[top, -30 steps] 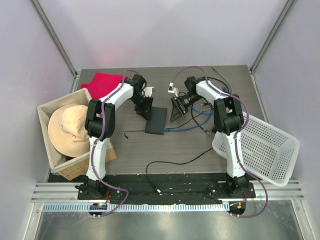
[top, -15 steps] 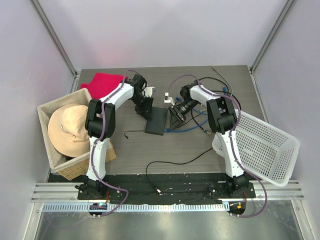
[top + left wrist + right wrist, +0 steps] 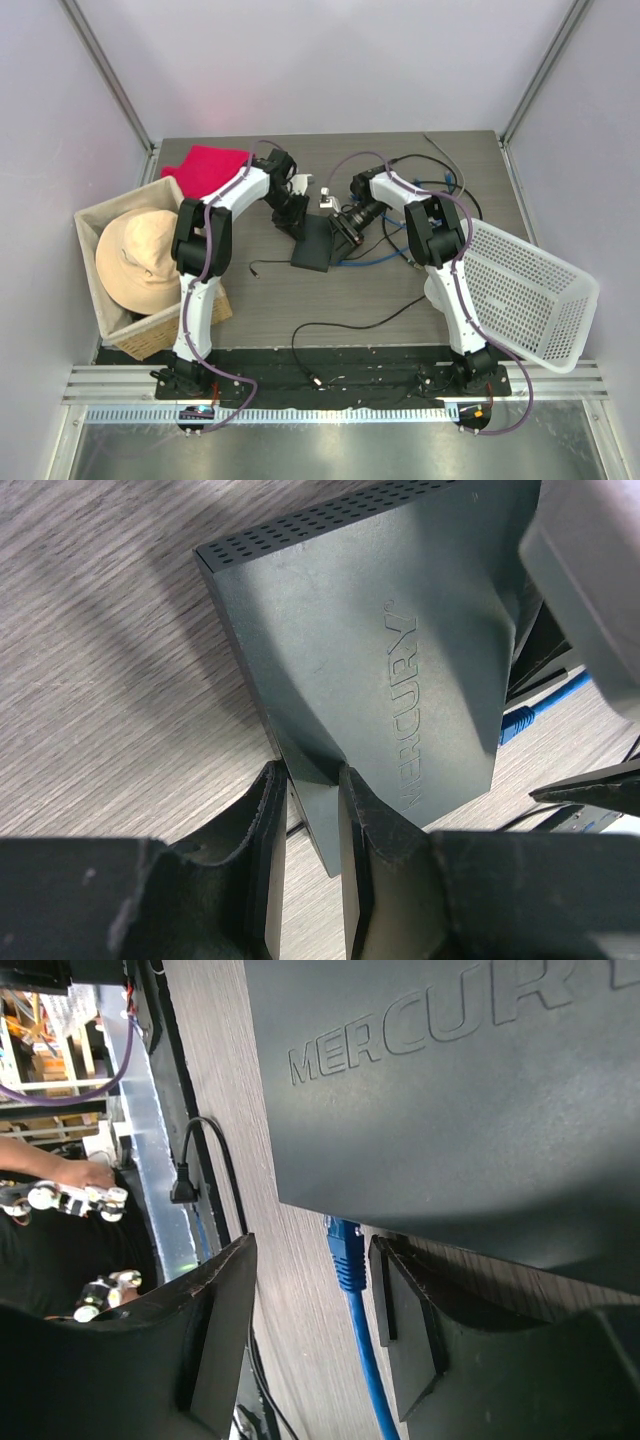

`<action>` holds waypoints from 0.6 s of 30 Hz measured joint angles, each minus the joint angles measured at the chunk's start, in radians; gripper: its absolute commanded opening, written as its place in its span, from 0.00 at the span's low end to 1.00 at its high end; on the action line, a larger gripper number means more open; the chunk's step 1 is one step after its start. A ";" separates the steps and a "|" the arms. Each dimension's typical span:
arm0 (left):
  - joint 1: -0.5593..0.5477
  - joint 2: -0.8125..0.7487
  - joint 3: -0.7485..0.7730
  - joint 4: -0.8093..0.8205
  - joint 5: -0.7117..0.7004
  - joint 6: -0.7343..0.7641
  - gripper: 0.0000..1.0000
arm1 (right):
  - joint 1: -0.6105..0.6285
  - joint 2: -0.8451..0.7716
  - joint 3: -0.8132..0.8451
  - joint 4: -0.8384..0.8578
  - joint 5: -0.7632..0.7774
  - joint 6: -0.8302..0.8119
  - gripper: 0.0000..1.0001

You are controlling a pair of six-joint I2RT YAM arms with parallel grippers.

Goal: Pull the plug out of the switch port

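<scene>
While left gripper (image 3: 312,810) is clamped on a corner of the switch (image 3: 380,660), which sits mid-table, right gripper (image 3: 315,1300) stands open w/ fingers (image 3: 220,1320) either side of the blue plug (image 3: 345,1250) at the switch's edge, so the step looks like lining up the grab. Next move prob. needs those jaws closing on the plug, then a straight pull away from the switch. Grey wood-grain table (image 3: 260,300); wicker basket (image 3: 130,197) w/ hat (image 3: 140,260) left, red cloth (image 3: 210,165) behind it, white mesh basket (image 3: 530,290) right, lilac walls (image 3: 320,60).
</scene>
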State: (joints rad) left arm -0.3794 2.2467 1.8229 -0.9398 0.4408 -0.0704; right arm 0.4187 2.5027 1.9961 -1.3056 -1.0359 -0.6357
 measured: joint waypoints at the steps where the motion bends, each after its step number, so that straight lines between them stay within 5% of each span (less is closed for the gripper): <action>1: 0.000 0.000 0.000 0.000 0.000 0.000 0.00 | 0.001 0.000 0.001 0.002 0.000 0.009 0.54; 7: 0.000 0.000 0.000 0.000 0.001 0.000 0.00 | 0.012 0.003 -0.003 0.030 0.022 0.045 0.43; 18: -0.005 0.000 0.000 0.002 0.005 0.000 0.00 | 0.016 0.001 -0.048 0.106 0.057 0.180 0.03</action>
State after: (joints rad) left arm -0.3847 2.2471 1.8229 -0.9375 0.4454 -0.0700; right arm 0.4347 2.5034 1.9476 -1.1999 -0.9787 -0.4557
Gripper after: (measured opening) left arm 0.258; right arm 0.152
